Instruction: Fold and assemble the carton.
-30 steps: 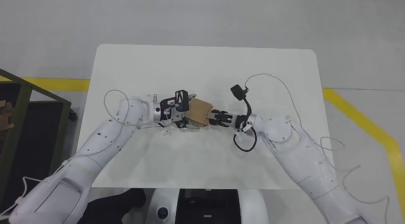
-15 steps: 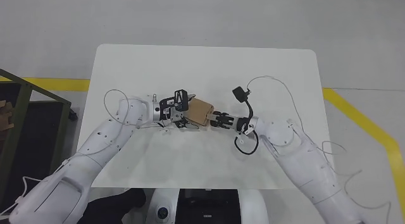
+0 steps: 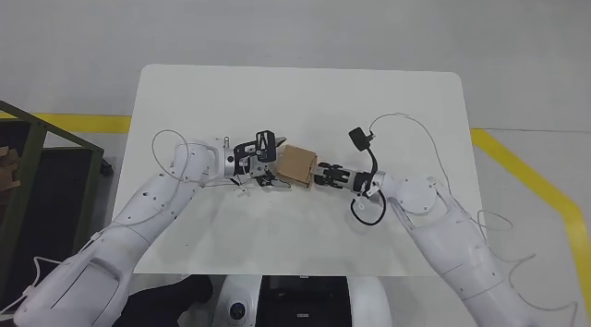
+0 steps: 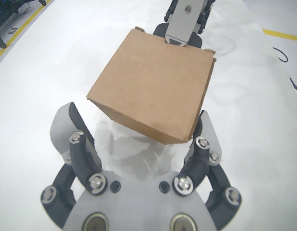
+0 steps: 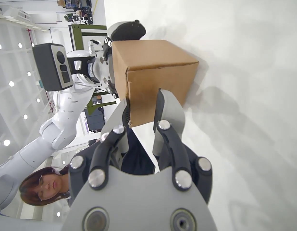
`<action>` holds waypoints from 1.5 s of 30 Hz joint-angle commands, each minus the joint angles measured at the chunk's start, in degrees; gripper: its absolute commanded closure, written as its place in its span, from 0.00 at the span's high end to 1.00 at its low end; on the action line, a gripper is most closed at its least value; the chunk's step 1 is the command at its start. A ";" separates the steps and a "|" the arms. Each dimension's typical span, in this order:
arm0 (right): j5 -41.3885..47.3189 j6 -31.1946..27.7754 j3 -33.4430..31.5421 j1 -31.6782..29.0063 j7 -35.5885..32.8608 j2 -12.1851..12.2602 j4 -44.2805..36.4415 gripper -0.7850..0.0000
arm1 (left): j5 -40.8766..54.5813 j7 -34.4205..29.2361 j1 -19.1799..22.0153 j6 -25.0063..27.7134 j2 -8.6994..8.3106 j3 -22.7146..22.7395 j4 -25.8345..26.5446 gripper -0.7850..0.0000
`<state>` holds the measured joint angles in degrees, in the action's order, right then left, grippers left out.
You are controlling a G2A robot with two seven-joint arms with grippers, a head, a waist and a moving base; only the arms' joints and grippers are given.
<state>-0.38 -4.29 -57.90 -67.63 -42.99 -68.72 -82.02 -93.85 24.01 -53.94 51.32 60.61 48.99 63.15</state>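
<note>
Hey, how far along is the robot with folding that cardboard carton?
Done: the carton already has a box shape, with its visible faces closed. In hand: the right end effector pinches an edge at one end; the left end effector sits open around the opposite corner. Left: probably tucking any loose flaps and releasing, though hidden sides can't be checked.

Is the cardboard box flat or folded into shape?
Folded up: the box shows a top and side walls meeting at corners. Whether every flap is shut, cannot tell.
</note>
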 commanded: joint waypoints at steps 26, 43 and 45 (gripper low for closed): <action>-0.41 -0.64 -1.25 -1.72 0.36 0.50 -1.56 0.00 | 0.65 -1.31 0.21 0.45 0.09 -0.05 0.84 1.00; -0.15 -1.01 1.86 1.09 -0.27 -0.40 0.52 0.00 | 0.93 -1.85 1.11 0.66 0.71 -1.33 0.28 1.00; -0.20 -0.92 2.21 1.40 -0.27 -0.51 0.71 0.00 | 0.90 -1.88 1.16 0.59 0.74 -1.38 0.26 1.00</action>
<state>-0.56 -5.25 -55.81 -66.34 -43.25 -69.20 -81.38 -92.91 22.15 -52.80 51.96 61.34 47.63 63.41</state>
